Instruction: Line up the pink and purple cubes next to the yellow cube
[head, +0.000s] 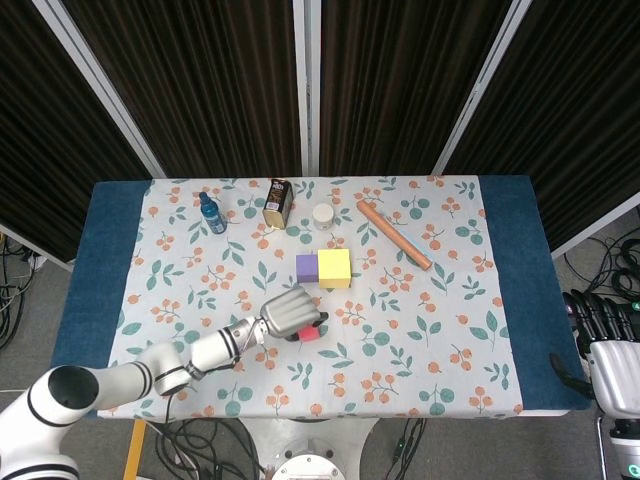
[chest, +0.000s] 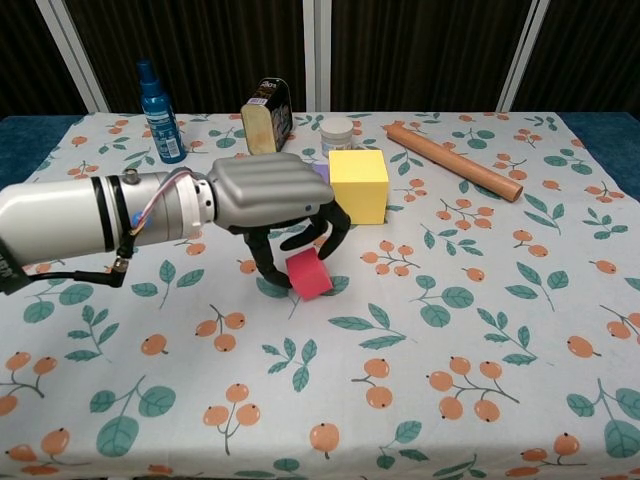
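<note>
a desk (head: 515, 300) is carrying a leaf-and-berry cloth (head: 440, 340). lying on it toward the upper middle of the frame are a blue bottle (head: 210, 213), a tin (head: 278, 201), a small jar (head: 323, 216), an orange rod (head: 394, 234), and a purple cube (head: 306, 268) touching a yellow cube (head: 334, 268).

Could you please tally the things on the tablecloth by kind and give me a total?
Cubes: 3, the pink cube pinched by the left hand, the purple cube and the yellow cube.
Bottles: 1, the blue bottle.
Cans: 1, the dark can.
Jars: 1, the small white jar.
Rods: 1, the orange rod.
Total: 7.
</note>
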